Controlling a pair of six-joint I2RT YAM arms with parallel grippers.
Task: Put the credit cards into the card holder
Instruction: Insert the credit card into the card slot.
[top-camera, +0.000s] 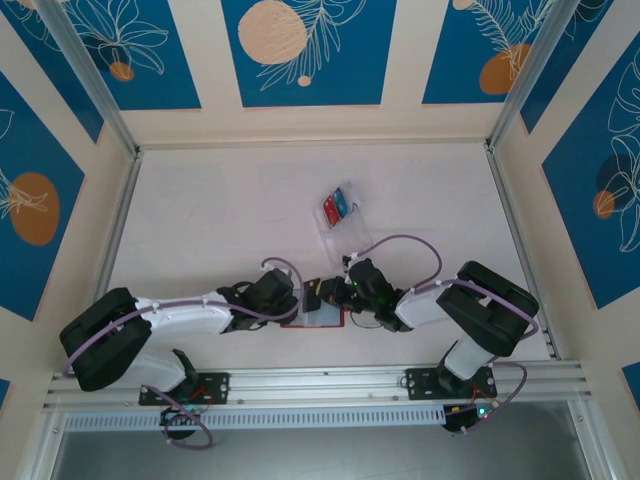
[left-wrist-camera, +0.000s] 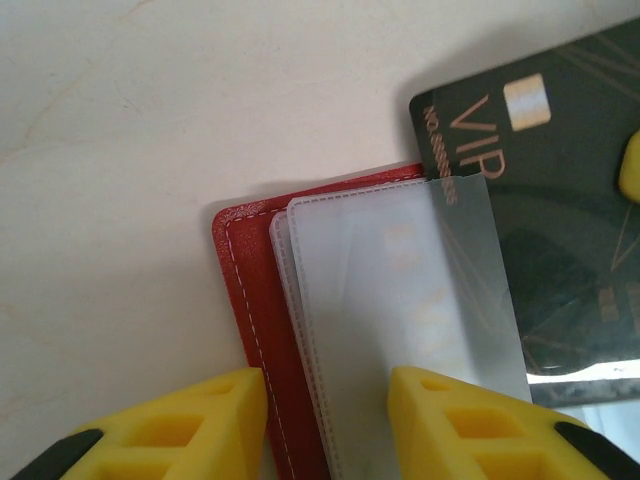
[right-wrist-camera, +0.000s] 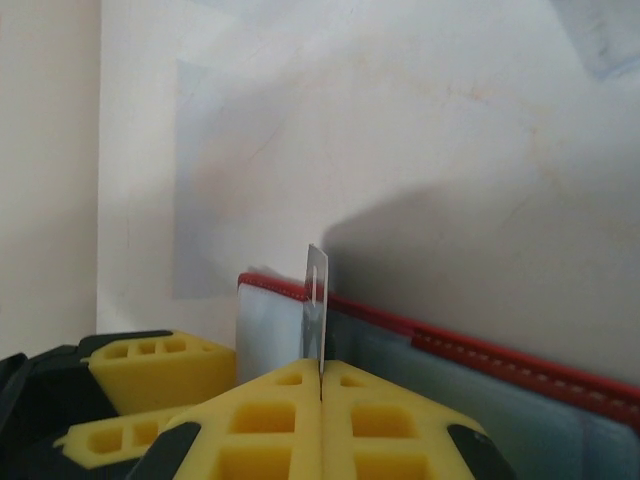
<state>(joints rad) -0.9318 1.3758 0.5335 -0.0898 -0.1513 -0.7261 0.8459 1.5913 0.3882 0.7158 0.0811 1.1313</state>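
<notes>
left gripper (left-wrist-camera: 330, 425): fingers apart, apparently pressing the open card holder (left-wrist-camera: 250, 290) flat on the table (left-wrist-camera: 150, 130) | right gripper (right-wrist-camera: 320, 372): clamped on black card (left-wrist-camera: 560, 200); its corner at the clear sleeve (left-wrist-camera: 400, 300) mouth | risk: card looks skewed to the slot; could snag the sleeve edge or shove the holder loose

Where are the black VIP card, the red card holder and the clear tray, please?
black VIP card (left-wrist-camera: 560, 200): left wrist view, middle of its face.
red card holder (left-wrist-camera: 250, 310): left wrist view, stitched red cover.
clear tray (top-camera: 352, 232): top external view, bare near part.
</notes>
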